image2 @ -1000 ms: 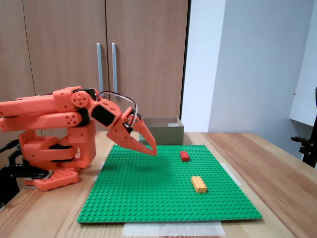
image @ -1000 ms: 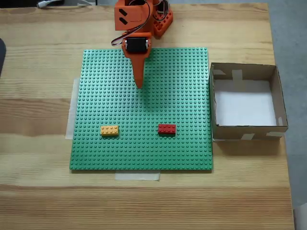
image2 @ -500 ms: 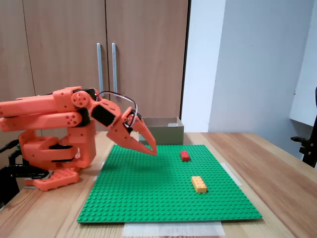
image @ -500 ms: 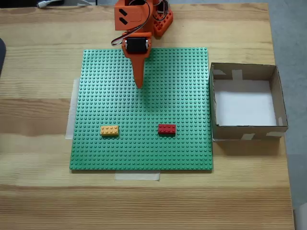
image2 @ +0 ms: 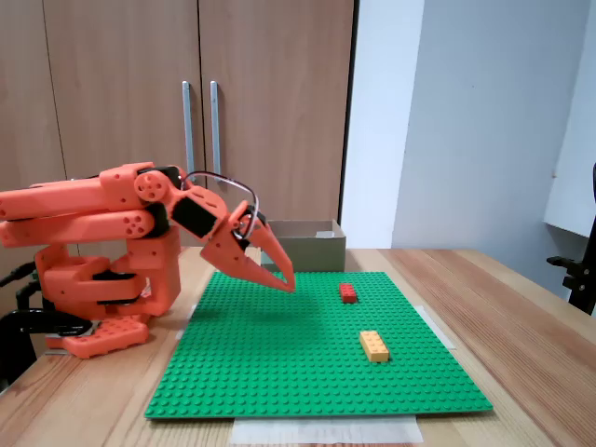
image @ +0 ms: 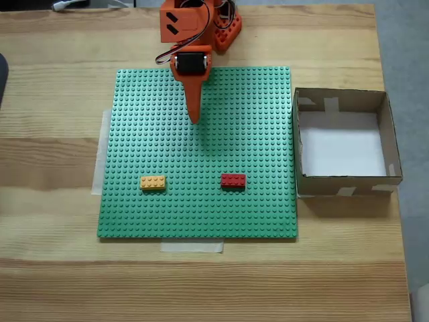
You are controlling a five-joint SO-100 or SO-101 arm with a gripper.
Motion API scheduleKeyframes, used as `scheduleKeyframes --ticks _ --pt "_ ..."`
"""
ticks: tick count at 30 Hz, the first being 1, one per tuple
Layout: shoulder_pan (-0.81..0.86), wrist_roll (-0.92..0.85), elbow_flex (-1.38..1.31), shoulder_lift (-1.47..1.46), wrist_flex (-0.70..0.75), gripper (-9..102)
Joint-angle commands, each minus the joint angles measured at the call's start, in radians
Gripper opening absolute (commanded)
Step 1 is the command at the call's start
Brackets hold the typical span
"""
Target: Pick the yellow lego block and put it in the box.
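Observation:
The yellow lego block point(image: 153, 182) point(image2: 373, 345) lies flat on the green studded baseplate point(image: 255, 107) point(image2: 279, 372), toward the lower left in a fixed view from above. My orange gripper point(image: 195, 120) point(image2: 287, 282) hangs over the plate's upper middle, pointing down, shut with nothing in it, well away from the block. The brown cardboard box point(image: 343, 184) with a white bottom stands just off the plate's right edge; in a fixed view from the side, the box point(image2: 303, 251) sits behind the arm.
A red brick point(image: 233, 180) point(image2: 348, 292) rests on the plate to the right of the yellow one. The arm's orange base point(image: 226, 30) point(image2: 102, 307) sits at the table's far edge. Tape strips hold the plate to the wooden table point(image: 53, 268).

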Motion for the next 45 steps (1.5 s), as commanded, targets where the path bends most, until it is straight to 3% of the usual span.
scheduleKeyframes --ticks 1,36,45 --pt "0.0 -0.006 0.009 0.011 0.002 -1" --pt "0.002 -0.005 0.011 0.011 0.0 -1" --pt "-0.02 -0.075 0.0 0.011 -0.029 -1"
